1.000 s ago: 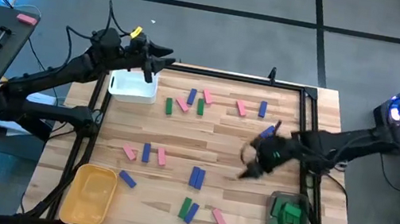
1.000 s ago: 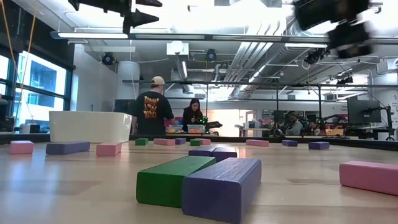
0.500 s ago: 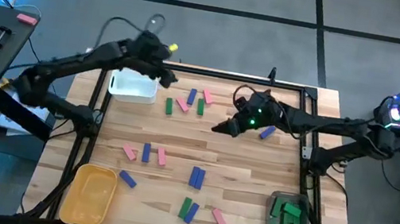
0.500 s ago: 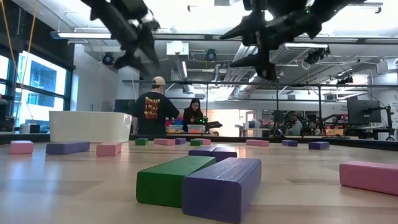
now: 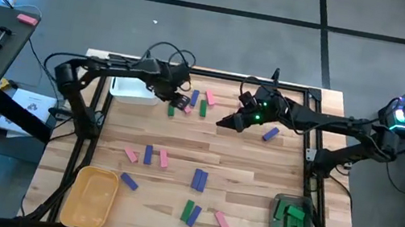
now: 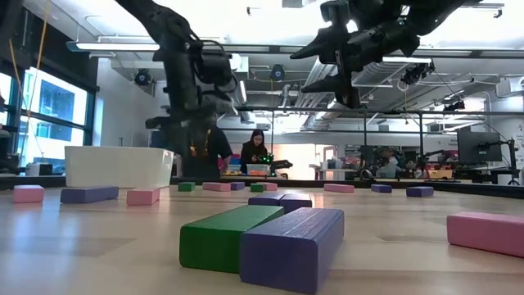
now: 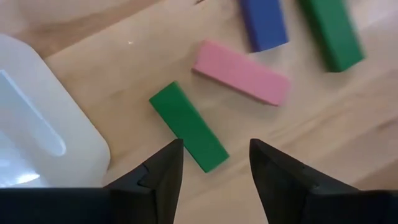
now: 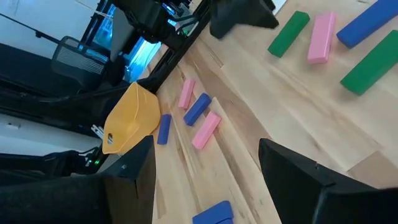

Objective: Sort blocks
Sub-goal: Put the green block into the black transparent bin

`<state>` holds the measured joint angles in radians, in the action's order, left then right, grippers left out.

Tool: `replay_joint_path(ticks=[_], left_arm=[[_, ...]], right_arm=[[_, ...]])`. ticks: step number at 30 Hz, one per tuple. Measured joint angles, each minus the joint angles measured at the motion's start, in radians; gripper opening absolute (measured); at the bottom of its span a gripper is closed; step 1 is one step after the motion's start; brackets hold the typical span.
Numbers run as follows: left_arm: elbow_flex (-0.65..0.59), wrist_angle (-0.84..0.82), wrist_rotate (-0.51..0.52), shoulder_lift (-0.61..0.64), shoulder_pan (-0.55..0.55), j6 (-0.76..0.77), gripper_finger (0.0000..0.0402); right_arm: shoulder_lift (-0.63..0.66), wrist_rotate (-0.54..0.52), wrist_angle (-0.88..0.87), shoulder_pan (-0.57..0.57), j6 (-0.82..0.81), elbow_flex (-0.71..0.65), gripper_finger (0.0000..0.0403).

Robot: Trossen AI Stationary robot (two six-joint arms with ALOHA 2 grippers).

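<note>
1. The left gripper (image 7: 211, 165) hangs over the table's far-left part with its fingers apart and nothing between them; a green block (image 7: 188, 126) lies just ahead of its tips.
2. Beside that block are a pink block (image 7: 241, 72), a blue block (image 7: 263, 23) and a second green block (image 7: 330, 32); the white bin (image 7: 43, 130) sits close on the gripper's other side.
3. The right gripper (image 5: 227, 122) hovers well apart from the left, about half open, holding nothing.
4. Only the high view shows the clear bin (image 5: 288, 223) with green blocks; the right wrist view also shows the yellow bin (image 5: 90, 198).
</note>
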<state>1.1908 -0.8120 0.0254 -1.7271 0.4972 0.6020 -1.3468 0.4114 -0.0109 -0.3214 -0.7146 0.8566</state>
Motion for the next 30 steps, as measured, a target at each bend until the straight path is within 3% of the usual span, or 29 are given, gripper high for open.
replay_joint_path(ticks=[6,15,22,26,30], left_arm=[[0.0,0.012,0.089,-0.055,-0.037,0.036,0.0148],[0.0,0.024,0.08,-0.113,-0.037,0.048,0.0144],[0.0,0.058,0.081,-0.113,-0.037,-0.072,0.0137],[0.0,0.028,0.081,-0.113,-0.027,-0.084,0.0101],[0.0,0.019,0.082,-0.113,-0.015,-0.065,0.0027]], right_arm=[[0.0,-0.005,0.0,-0.002,0.03,0.0,0.0216],[0.0,-0.006,-0.005,-0.002,0.069,0.0,0.0216],[0.0,-0.006,-0.007,-0.002,0.08,0.0,0.0216],[0.0,-0.006,-0.007,-0.002,0.087,0.0,0.0216],[0.0,-0.006,-0.008,-0.002,0.087,0.0,0.0216]])
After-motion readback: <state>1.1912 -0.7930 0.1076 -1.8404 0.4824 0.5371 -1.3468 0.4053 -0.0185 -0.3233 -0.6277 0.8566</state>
